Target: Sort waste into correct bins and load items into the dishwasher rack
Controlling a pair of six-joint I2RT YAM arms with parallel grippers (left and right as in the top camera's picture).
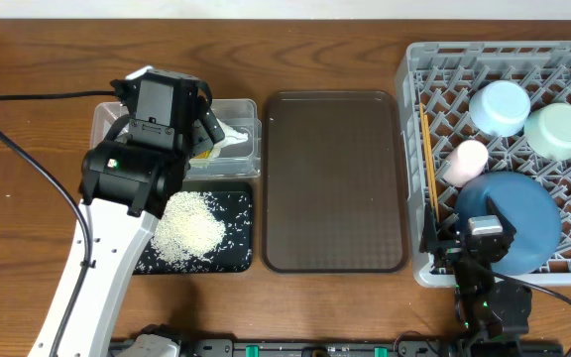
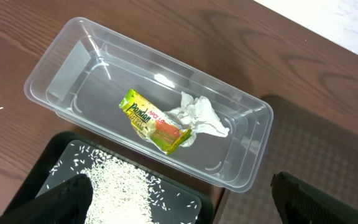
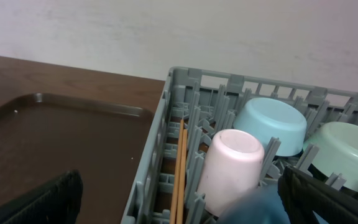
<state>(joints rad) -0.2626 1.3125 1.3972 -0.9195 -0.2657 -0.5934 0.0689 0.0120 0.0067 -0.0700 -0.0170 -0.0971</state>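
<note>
Left gripper (image 2: 194, 200) wide, empty, over wooden table (image 2: 17, 31), clear tub (image 2: 253, 107) just ahead; right gripper (image 3: 182, 202) wide, empty, rack (image 3: 149, 163) ahead, white wall (image 3: 166, 31) beyond.

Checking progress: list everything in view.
Tub: one, clear, table's left.
Wrapper: one, green-yellow, in tub.
Tissue: one, white, in tub.
Flat tray: one, black, beside tub.
Rice: heap, white, on flat tray.
Serving tray: one, brown, centre.
Rack: one, grey, right.
Light blue bowl: one, in rack.
Mint bowl: one, in rack.
Dark blue bowl: one, in rack.
Cup: one, pink, in rack.
Chopsticks: two, wooden, rack's left.
Left end effector: black, open, above tub.
Right end effector: black, open, by rack.
</note>
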